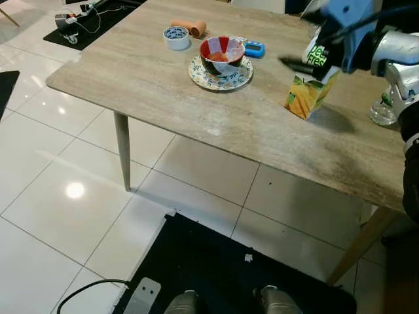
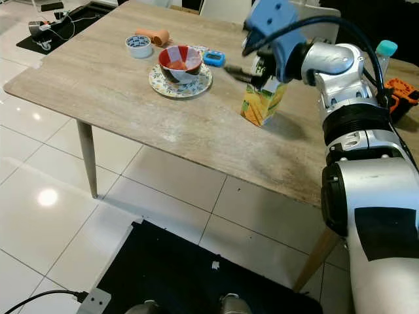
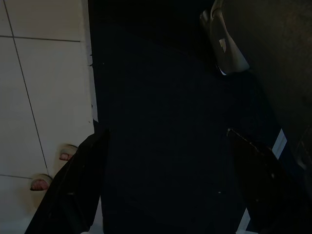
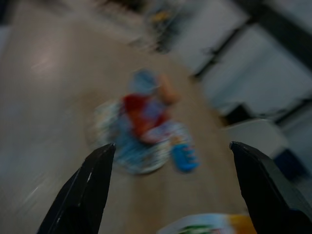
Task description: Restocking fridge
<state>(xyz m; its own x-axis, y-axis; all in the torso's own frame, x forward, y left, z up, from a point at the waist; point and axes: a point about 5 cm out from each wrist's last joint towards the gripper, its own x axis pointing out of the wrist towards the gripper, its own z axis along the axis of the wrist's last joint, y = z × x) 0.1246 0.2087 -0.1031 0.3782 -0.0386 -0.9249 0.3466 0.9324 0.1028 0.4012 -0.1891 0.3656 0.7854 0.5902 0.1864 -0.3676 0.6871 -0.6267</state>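
A yellow-orange juice carton [image 2: 262,101] with a green-lettered white top stands on the pale wood-grain bench [image 2: 98,78]; the red-and-white bowl [image 2: 180,64] sits on a blue-patterned plate [image 2: 200,83].

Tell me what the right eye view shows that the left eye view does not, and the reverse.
The right eye view shows an orange object at the table's far right and the blue cap of the bottle. The left eye view shows a dark patch at its left edge. Both share the wooden table, the bowl on its plate, the tape roll, the juice carton and the open right gripper at the carton's top.
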